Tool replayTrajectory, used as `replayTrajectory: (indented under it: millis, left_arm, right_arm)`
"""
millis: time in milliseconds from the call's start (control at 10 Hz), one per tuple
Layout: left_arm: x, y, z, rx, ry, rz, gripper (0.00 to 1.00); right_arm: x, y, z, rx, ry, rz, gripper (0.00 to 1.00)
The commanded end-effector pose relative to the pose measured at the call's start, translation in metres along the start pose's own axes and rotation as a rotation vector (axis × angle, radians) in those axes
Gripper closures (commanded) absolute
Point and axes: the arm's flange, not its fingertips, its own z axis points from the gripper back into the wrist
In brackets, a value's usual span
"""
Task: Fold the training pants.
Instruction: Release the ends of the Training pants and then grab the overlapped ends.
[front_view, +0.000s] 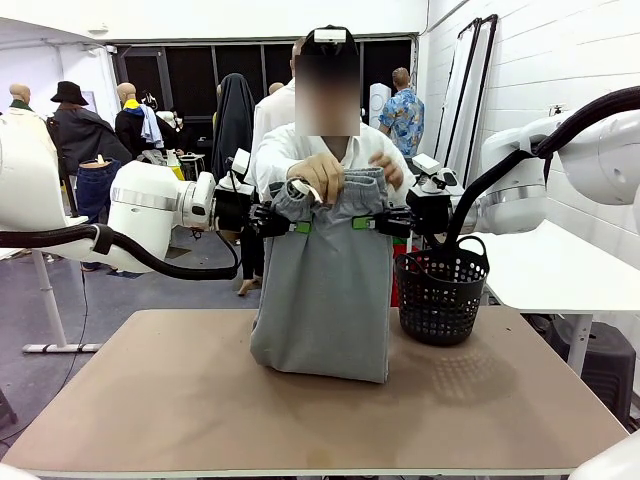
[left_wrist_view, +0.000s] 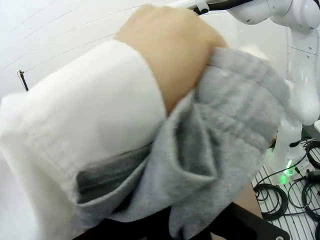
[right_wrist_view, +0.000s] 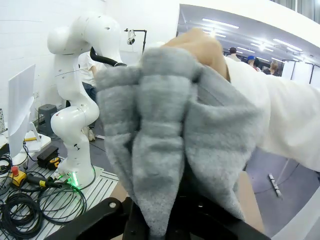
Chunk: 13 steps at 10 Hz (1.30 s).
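The light grey training pants (front_view: 322, 290) hang upright over the middle of the table, their lower end resting on the tabletop. My left gripper (front_view: 297, 226) is shut on the waistband's left side, my right gripper (front_view: 362, 222) on its right side. The person's hands (front_view: 320, 177) hold the top of the waistband between my grippers. In the left wrist view the grey fabric (left_wrist_view: 220, 145) bunches under a hand (left_wrist_view: 170, 60) in a white sleeve. In the right wrist view the pants (right_wrist_view: 170, 145) cover my fingers, with a hand (right_wrist_view: 200, 47) on top.
A black basket (front_view: 440, 290) stands on the brown table (front_view: 150, 400) right of the pants, close to my right arm. A white table (front_view: 550, 265) sits farther right. The person stands at the far edge behind the pants.
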Motion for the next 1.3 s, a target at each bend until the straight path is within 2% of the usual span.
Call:
replayTrajectory:
  millis: [0,1200]
  left_arm:
    - [0.0019,-0.0036,0.0004,0.010,-0.021,-0.011,1.00]
    - [0.0019,-0.0036,0.0004,0.010,-0.021,-0.011,1.00]
  right_arm:
    - [0.0021,0.0009,-0.0009,-0.001,-0.012,0.000,1.00]
    - [0.0021,0.0009,-0.0009,-0.001,-0.012,0.000,1.00]
